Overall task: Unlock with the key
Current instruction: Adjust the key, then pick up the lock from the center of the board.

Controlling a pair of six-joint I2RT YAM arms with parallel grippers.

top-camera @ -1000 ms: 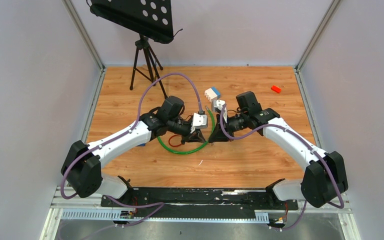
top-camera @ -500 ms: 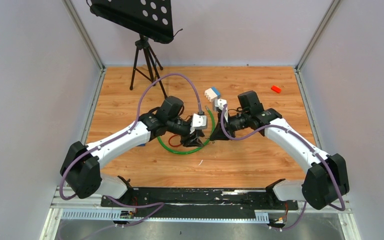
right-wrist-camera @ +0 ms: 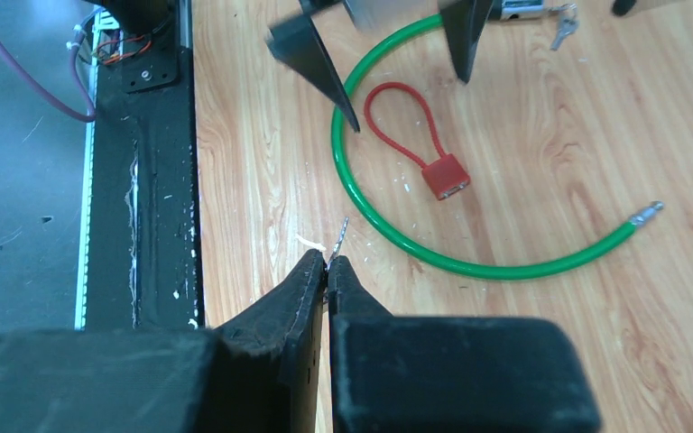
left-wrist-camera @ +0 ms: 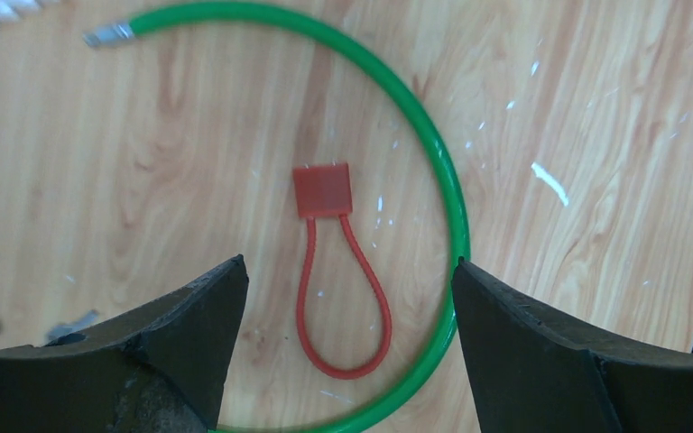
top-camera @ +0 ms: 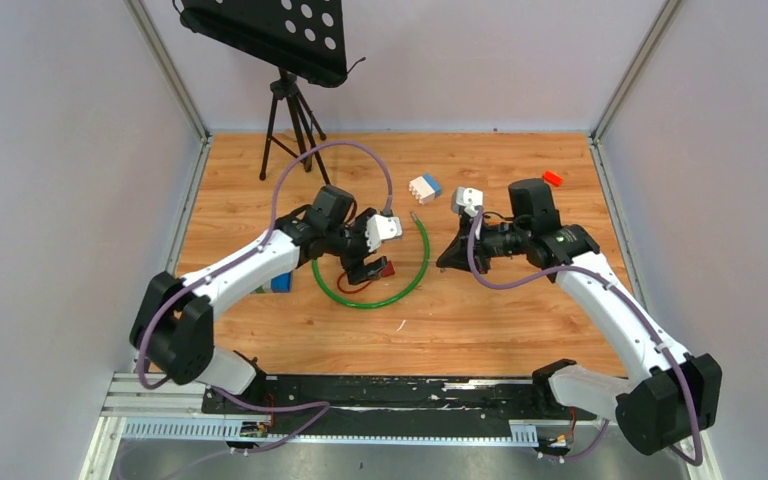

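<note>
Right wrist view showed one right gripper [right-wrist-camera: 328,266] pinched tight on one thin key [right-wrist-camera: 340,236] above the wooden table [right-wrist-camera: 650,361], near one red padlock [right-wrist-camera: 444,176] lying flat inside one green cable [right-wrist-camera: 496,269] loop, under one left gripper [left-wrist-camera: 346,266], jaws spread, holding nothing.

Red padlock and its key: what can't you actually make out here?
- Left wrist view: red padlock shows only a flat face; keyhole unseen.
- Right wrist view: thin metal piece mostly buried between the fingers of the right end effector; whether it's the key is unclear.
- Top view: both too small.
</note>
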